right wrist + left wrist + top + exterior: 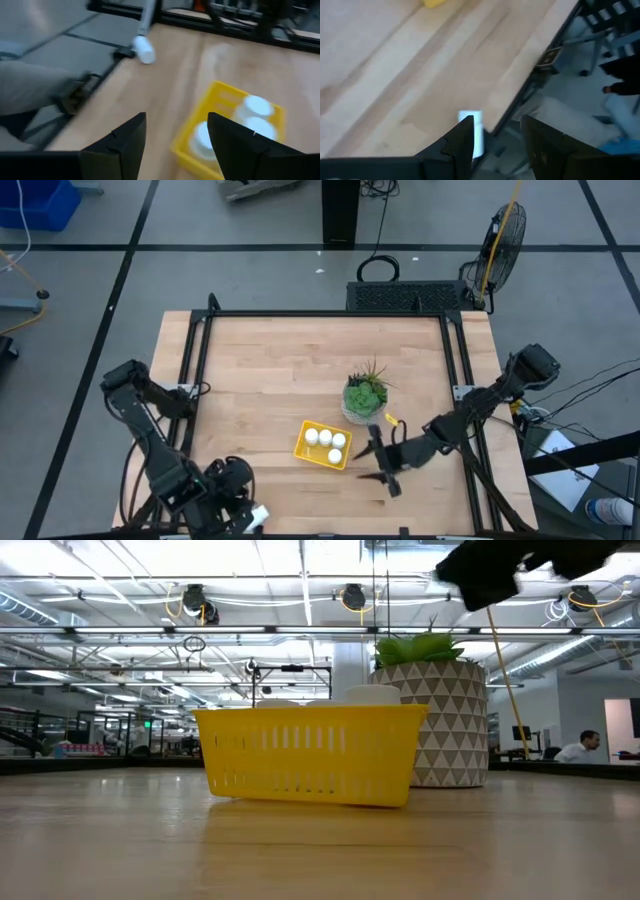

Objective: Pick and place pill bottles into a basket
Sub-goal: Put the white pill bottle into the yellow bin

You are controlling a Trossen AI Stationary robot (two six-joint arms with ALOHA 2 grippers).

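Near the table's point(270, 370) front edge, four pill bottles point(325, 438) are being kept together in the basket point(303, 445), beside the plant pot point(360, 408). A fifth bottle point(260, 513) is sitting unheld at that edge near the left gripper point(245, 515) (presumably for carrying over), while the right gripper point(385, 475), released, is being held just beside the basket.

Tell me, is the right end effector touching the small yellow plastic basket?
Apart. High view shows bare wood between the right end effector and the yellow basket.

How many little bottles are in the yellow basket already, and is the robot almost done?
Nearly done. Four pill bottles sit in the basket. The left claw hangs part open near the fifth bottle at the table's near edge; it still needs carrying over. The right claw hangs open beside the basket, holding nothing.
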